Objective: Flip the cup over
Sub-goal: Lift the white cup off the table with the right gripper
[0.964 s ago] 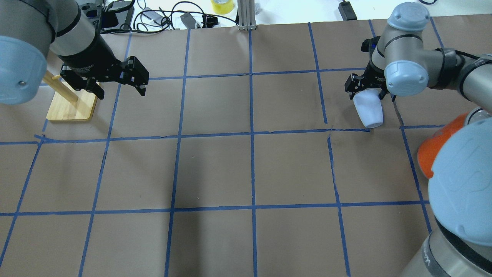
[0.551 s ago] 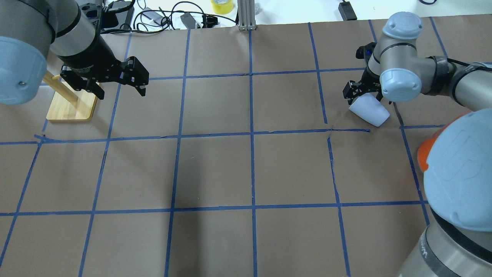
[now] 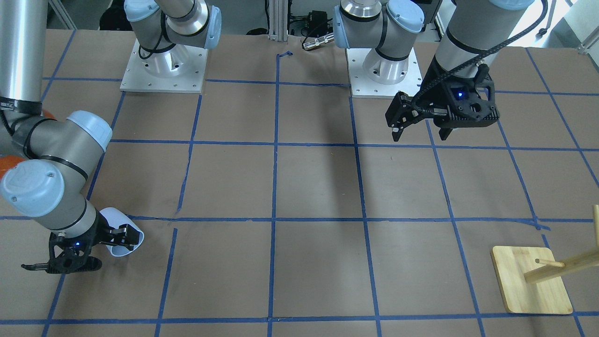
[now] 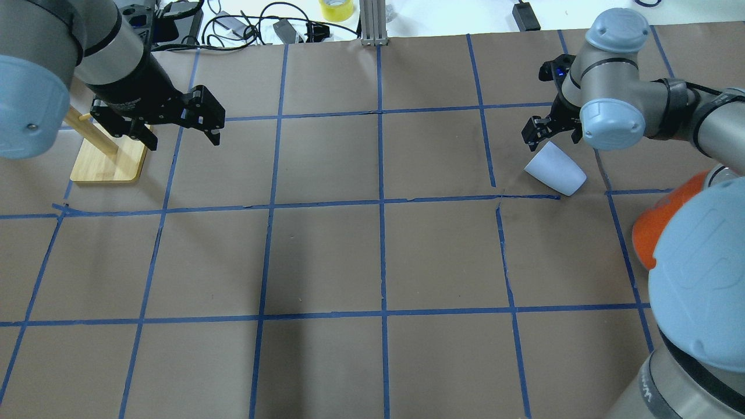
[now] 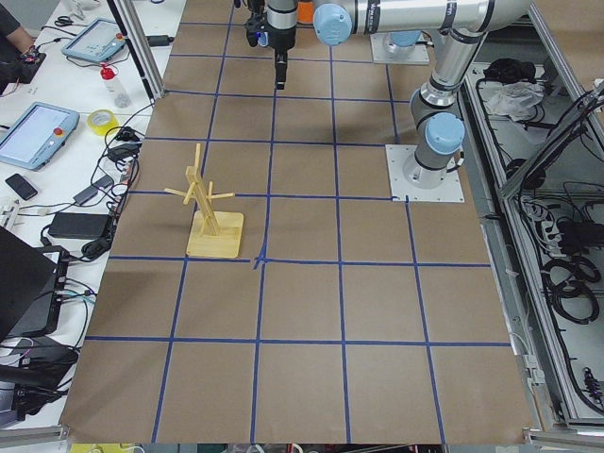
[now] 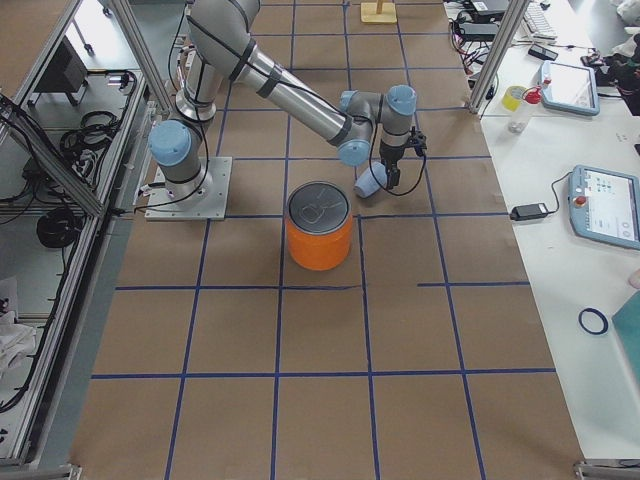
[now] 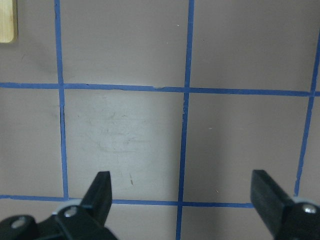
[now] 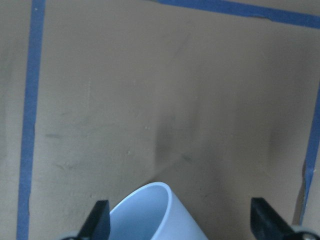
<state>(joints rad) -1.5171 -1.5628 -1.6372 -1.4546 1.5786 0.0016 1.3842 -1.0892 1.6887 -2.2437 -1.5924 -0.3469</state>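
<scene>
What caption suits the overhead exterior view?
Right gripper open over the tipped cup; left gripper open near the wooden stand.

A robotics lab: teach pendants (image 6: 605,205), cable tangles (image 4: 244,26), tape-gridded table (image 4: 326,262).

One cup (image 4: 554,169) lies near the one orange can (image 6: 320,226). One wooden rack (image 5: 209,206) stands on the surface (image 4: 372,256), well apart from the can. Two arms (image 4: 634,99) reach over the surface, each ending in one hand, which makes two hands: the left hand (image 7: 182,187), far from the can, and the right hand (image 8: 182,220), near it. Two metal base plates (image 3: 164,65) sit on the surface, one under each arm. Off the surface lie one yellow tape roll (image 4: 336,8) and two touchscreen tablets (image 6: 570,85).
</scene>
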